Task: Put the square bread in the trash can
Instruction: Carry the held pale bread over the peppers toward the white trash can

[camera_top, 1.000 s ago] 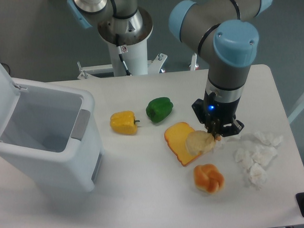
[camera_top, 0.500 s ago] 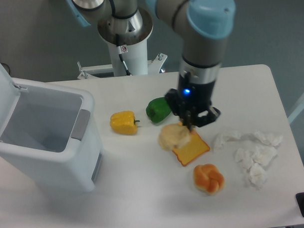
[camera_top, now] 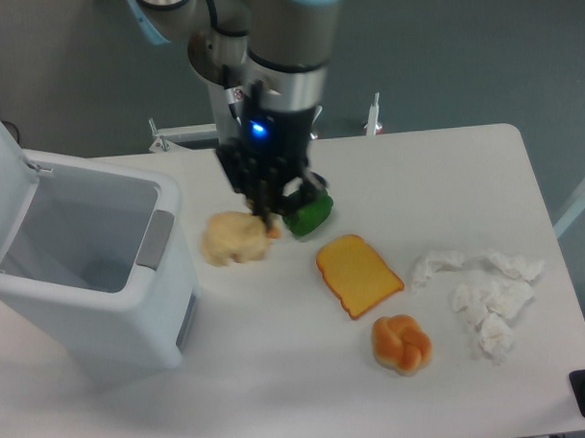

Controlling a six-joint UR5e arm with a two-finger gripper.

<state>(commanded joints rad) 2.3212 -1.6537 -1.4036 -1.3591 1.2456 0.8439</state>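
The square bread (camera_top: 360,274), a yellow-orange toast slice with a darker crust, lies flat on the white table, right of centre. The trash can (camera_top: 94,312), a big white bin with a grey rim panel, stands at the left with its lid up. My gripper (camera_top: 268,220) hangs between the two, above the table and just right of the bin. It is shut on a pale beige lumpy piece (camera_top: 231,240), which it carries above the table. The toast is well clear of the fingers, down and to the right.
A green pepper (camera_top: 310,215) sits right behind the gripper, partly covered by it. A round knotted bun (camera_top: 402,342) lies in front of the toast. Crumpled white paper (camera_top: 487,289) is spread at the right. The robot base (camera_top: 241,62) stands behind the table.
The arm has swung left across the table with the pale lumpy piece in its fingers, from over the toast to beside the bin. The toast now lies uncovered.
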